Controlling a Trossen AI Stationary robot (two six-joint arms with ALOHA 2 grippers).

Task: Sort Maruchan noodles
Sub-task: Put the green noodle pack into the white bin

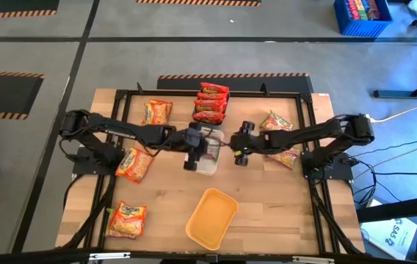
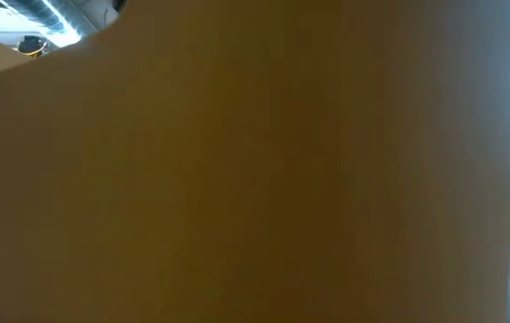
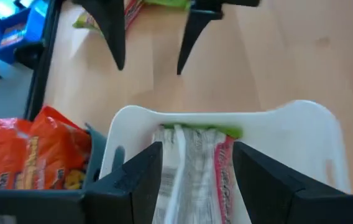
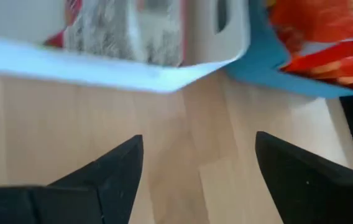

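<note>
A wooden table (image 1: 267, 213) is seen from above. A green-and-red packet (image 3: 192, 168) has been put in the white tray (image 1: 207, 163); the left gripper (image 1: 194, 149) is open over it. The right gripper (image 1: 242, 147) is open, just beside the tray. Red packets (image 1: 211, 103) are stacked. Orange packets (image 1: 133, 163) are left loose, and the yellow tray (image 1: 211, 217) looks unfilled.

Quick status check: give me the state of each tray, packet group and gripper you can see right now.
White tray: holds one green-and-red packet.
Blue-grey tray: holds red packets.
Orange-yellow tray: nothing visible inside.
Orange-yellow packets: loose on the table, unsorted.
Packets at right: loose, under the right arm.
Left gripper: fingers open, astride the packet in the white tray.
Right gripper: fingers open, holding nothing.
</note>
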